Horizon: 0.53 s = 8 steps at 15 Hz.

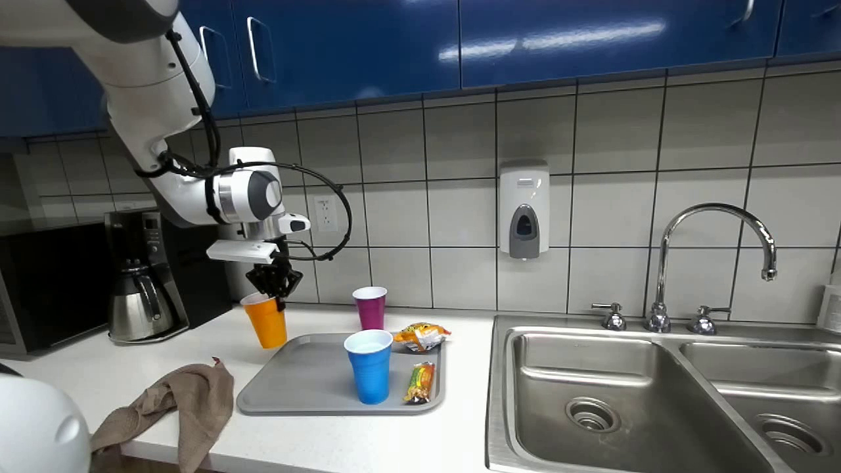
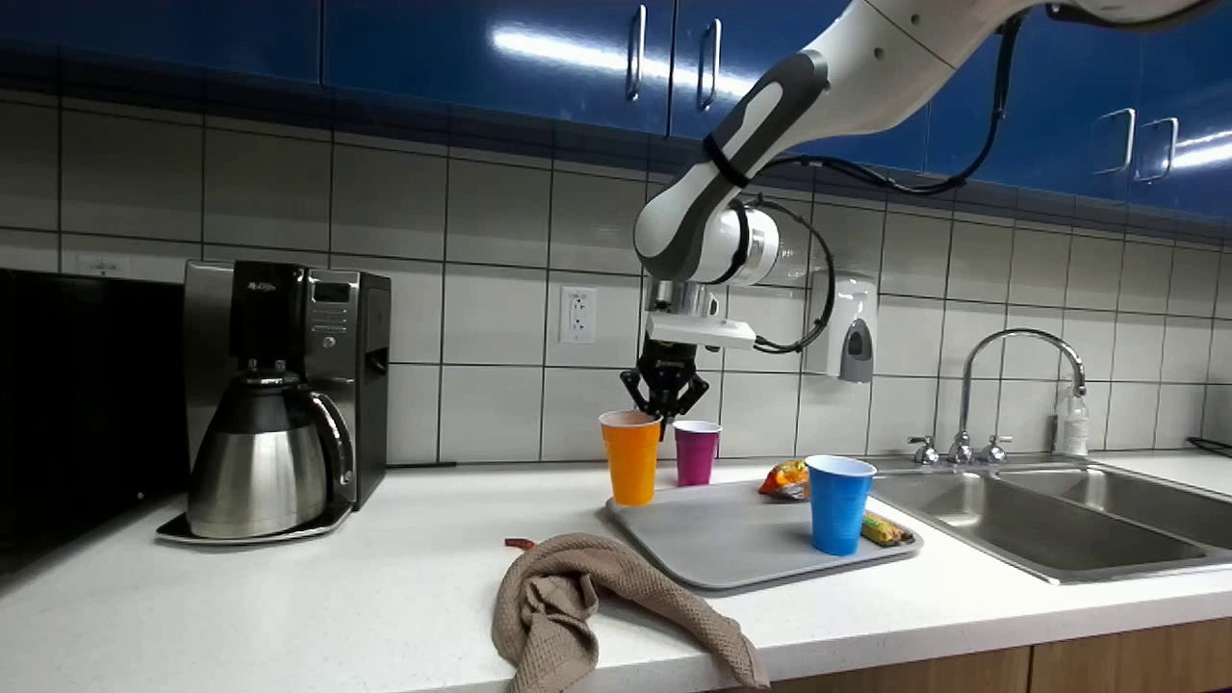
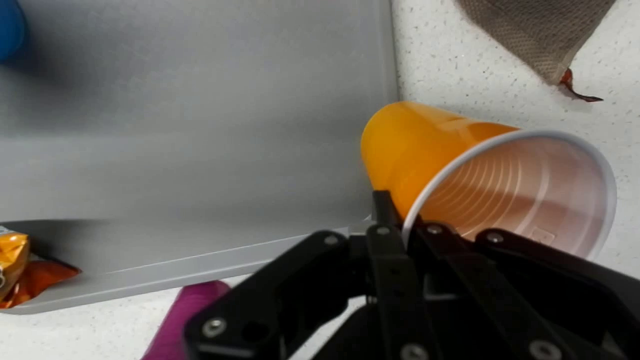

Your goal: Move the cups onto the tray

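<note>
From afar, I hold a tapered orange plastic cup [image 1: 268,323] by its wall, my black claw [image 3: 406,225] pinching it with one finger inside and one outside. It tilts at the back corner of a flat grey rectangular tray [image 1: 302,373], away from the steel sink [image 1: 500,394]; I cannot tell whether its base touches the tray or the white table [image 2: 414,577]. A blue plastic cup [image 1: 371,371] stands upright on the tray, toward the table's front edge, beside a snack bar [image 1: 420,381] in a yellow, green and orange wrapper. A purple plastic cup [image 2: 696,455] with a whitish rim stands upright just behind the tray, near the table's back edge. A crumpled orange foil bag [image 1: 422,336] lies on the tray toward that edge. A brown cloth [image 1: 194,397] hangs over the table's front edge.
</note>
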Each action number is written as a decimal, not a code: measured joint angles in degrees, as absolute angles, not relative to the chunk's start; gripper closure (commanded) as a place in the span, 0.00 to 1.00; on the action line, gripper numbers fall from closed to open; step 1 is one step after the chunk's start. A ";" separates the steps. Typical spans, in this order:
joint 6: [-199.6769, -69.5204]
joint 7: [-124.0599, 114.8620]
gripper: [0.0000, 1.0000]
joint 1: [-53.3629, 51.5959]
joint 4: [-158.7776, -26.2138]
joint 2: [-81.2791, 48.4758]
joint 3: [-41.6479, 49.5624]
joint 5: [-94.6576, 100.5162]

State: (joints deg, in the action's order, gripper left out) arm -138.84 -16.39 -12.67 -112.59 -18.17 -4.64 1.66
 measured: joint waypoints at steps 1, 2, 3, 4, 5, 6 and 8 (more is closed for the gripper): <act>-138.84 -16.19 0.99 -12.32 -113.01 -18.06 -4.50 1.66; -138.86 -16.03 0.99 -11.90 -113.38 -17.99 -4.46 1.66; -138.88 -15.82 0.99 -11.47 -113.69 -17.96 -4.42 1.65; -138.88 -15.52 0.99 -11.04 -113.98 -17.95 -4.37 1.64; -138.88 -15.21 0.99 -10.63 -114.24 -17.95 -4.27 1.64; -138.88 -14.94 0.99 -10.32 -114.52 -17.95 -4.10 1.64; -138.89 -14.48 0.99 -9.80 -115.16 -17.95 -3.64 1.64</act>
